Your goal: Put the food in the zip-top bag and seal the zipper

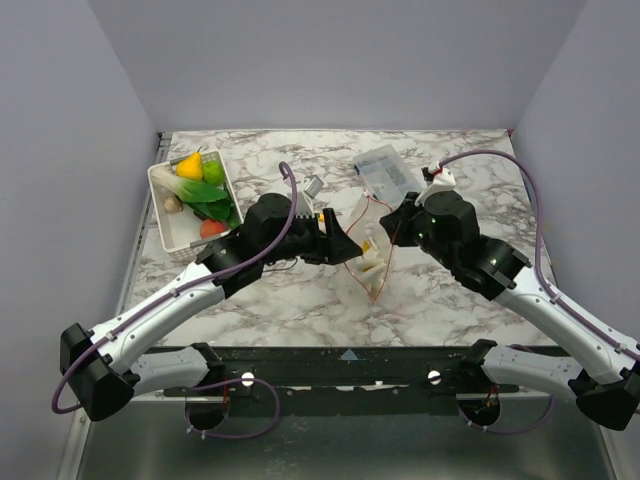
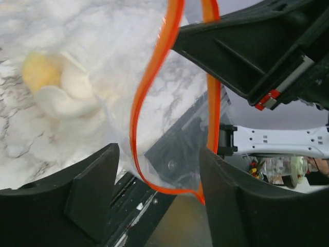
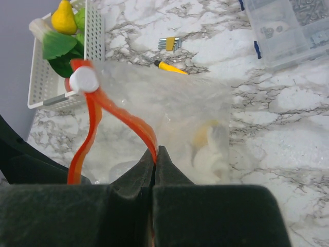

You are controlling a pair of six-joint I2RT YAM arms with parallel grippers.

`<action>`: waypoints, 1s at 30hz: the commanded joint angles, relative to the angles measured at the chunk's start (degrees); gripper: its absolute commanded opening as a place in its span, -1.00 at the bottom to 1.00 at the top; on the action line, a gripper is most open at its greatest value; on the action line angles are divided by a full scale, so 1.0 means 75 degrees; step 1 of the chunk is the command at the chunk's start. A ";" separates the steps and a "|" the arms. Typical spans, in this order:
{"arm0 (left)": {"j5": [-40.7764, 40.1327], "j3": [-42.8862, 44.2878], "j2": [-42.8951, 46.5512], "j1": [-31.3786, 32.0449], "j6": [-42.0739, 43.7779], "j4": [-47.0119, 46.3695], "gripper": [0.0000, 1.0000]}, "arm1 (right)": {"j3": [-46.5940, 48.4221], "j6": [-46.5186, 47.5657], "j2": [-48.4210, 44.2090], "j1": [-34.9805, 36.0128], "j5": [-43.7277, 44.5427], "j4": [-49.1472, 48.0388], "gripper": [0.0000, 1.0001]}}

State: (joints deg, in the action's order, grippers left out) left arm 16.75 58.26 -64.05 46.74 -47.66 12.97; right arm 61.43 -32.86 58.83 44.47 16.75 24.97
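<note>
Marble tabletop (image 1: 450,300) is lying under the clear bag (image 3: 175,98). The right gripper (image 3: 156,154) is pinching the orange zipper (image 3: 133,123), lifting the mouth open (likely so food can drop in). The left gripper (image 2: 159,172) is hovering at that mouth, jaws apart, gripping nothing. One pale piece (image 3: 211,146) is lying inside; more food (image 1: 205,190) is sitting in the white basket (image 1: 165,215).

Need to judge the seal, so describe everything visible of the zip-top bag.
The zip-top bag is clear, floppy plastic, held over the marble table. Its orange-red zipper carries a white slider at one end, and its two strips gape apart, so the mouth is unsealed. The right tool is shut on the zipper; the open left tool straddles the strip without gripping. A pale white-and-yellow food piece lies inside.
</note>
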 commanded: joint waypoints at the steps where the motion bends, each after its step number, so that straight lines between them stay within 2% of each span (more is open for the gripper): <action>1: -0.0947 0.0401 0.0225 -0.0016 0.0683 0.1191 0.39 | -0.0088 0.0176 -0.0104 -0.0017 0.0421 0.0203 -0.99; 4: -0.1384 0.0409 0.0599 -0.0290 0.0983 0.1831 0.64 | -0.0050 0.0265 -0.0203 -0.0022 0.0680 0.0486 -0.99; 7: -0.1692 0.0244 0.1075 -0.0844 0.1285 0.2367 0.77 | 0.0052 0.0431 -0.0385 -0.0026 0.0992 0.0884 -0.99; 13: -0.2161 -0.0027 0.1481 -0.3110 0.1554 0.3551 0.81 | 0.0305 0.0876 -0.0627 -0.0029 0.1998 0.1721 -0.99; 16: -0.2659 -0.0035 0.1279 -0.3864 0.1851 0.3964 0.82 | 0.0406 0.1138 -0.0710 -0.0023 0.2156 0.1930 -0.99; 19: -0.2977 -0.0068 0.1074 -0.4434 0.2062 0.3854 0.82 | 0.0474 0.1270 -0.0670 -0.0023 0.2198 0.1990 -0.99; 22: -0.3217 0.0021 0.0715 -0.4909 0.2066 0.3684 0.83 | 0.0552 0.1355 -0.0445 -0.0021 0.1894 0.1891 -0.99; 26: -0.2903 0.0102 0.0123 -0.5565 0.2136 0.3289 0.82 | 0.0391 0.1351 0.0177 -0.0023 0.0605 0.1313 -0.99; 30: -0.3265 0.0193 -0.0556 -0.5863 0.2445 0.3002 0.58 | 0.0108 0.1057 0.0627 -0.0023 -0.0558 0.0485 -0.99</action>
State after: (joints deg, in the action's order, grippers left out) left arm -4.34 58.48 -64.05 4.89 -32.51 38.41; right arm 63.61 -23.83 60.73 44.29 22.96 35.33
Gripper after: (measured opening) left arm 0.850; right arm 0.008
